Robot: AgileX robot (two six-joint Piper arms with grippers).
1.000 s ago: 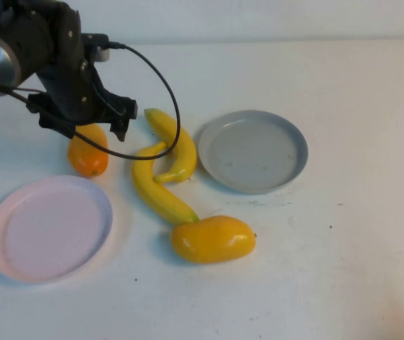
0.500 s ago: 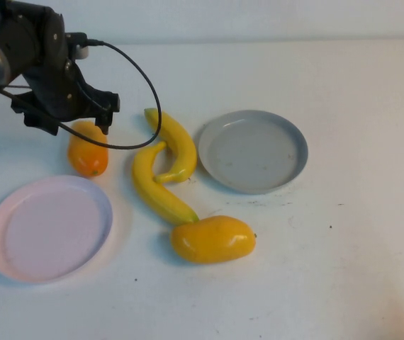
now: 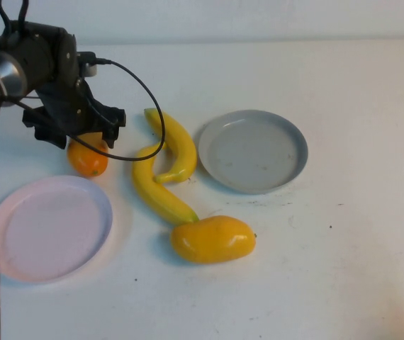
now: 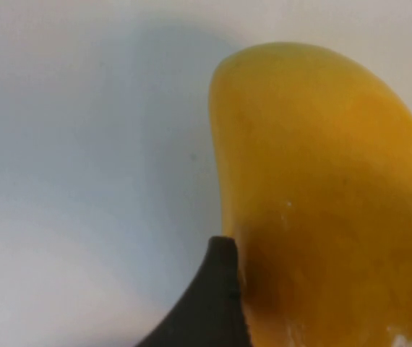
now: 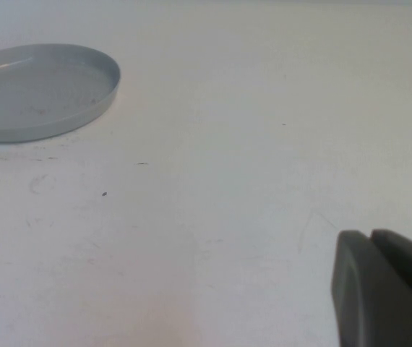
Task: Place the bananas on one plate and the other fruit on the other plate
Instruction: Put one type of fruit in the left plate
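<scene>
Left gripper (image 3: 74,134) hangs over the orange fruit (image 3: 87,156) near the desk's left edge, jaws spread wide, nothing held; in the left wrist view one fingertip (image 4: 217,289) sits just beside the fruit's skin (image 4: 322,188), contact unclear. Fruit looks smooth, rounded, probably slick and firm, moderate weight; best taken across its narrow middle, pads on opposite flanks, not on the tapered end. Its long axis seems to run front-to-back on the desk, though the gripper hides the far end.

Pink plate (image 3: 46,227) lies just in front of it, toward the front-left corner, bare. Larger yellow-orange fruit (image 3: 212,239) lies mid-desk toward the front edge, long axis left-right, touching the tip of one banana (image 3: 156,188). Second banana (image 3: 177,145) curves across the first; both run roughly front-to-back, just left of the grey-blue plate (image 3: 287,134).

Right gripper (image 5: 383,289) is parked low over bare desk toward the right side, jaws closed, holding nothing.
</scene>
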